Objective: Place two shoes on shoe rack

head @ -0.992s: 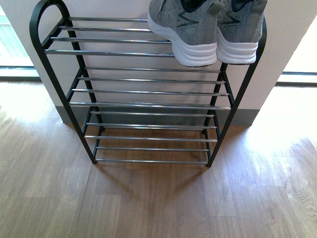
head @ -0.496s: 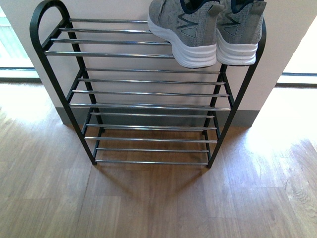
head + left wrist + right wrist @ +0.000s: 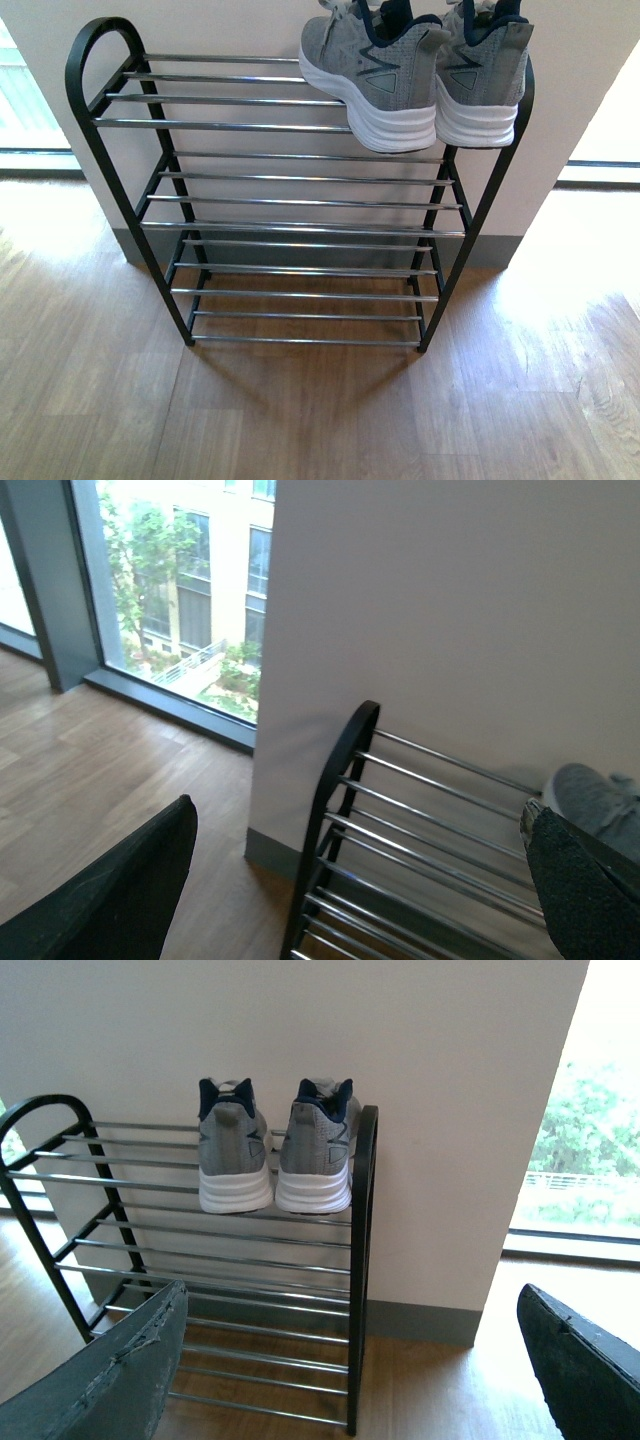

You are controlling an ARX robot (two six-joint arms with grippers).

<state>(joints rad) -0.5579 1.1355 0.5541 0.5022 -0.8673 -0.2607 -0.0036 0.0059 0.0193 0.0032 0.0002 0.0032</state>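
Two grey knit sneakers with white soles stand side by side, heels toward me, at the right end of the shoe rack's (image 3: 290,228) top shelf: one shoe (image 3: 368,73) on the left, the other shoe (image 3: 482,80) by the right frame post. The right wrist view shows the same pair, left shoe (image 3: 234,1150) and right shoe (image 3: 318,1150), on the rack (image 3: 190,1260). My right gripper (image 3: 350,1375) is open and empty, well back from the rack. My left gripper (image 3: 365,890) is open and empty near the rack's (image 3: 400,820) left end, with a grey shoe toe (image 3: 595,805) at the edge.
The rack stands on a wood floor (image 3: 300,420) against a white wall (image 3: 220,25) with a grey skirting. Its lower shelves carry nothing. Floor-height windows (image 3: 170,590) flank the wall on both sides.
The front view has shifted so the rack and shoes sit lower in the picture, showing more of the sneakers' tops. The shoes have not moved on the shelf.
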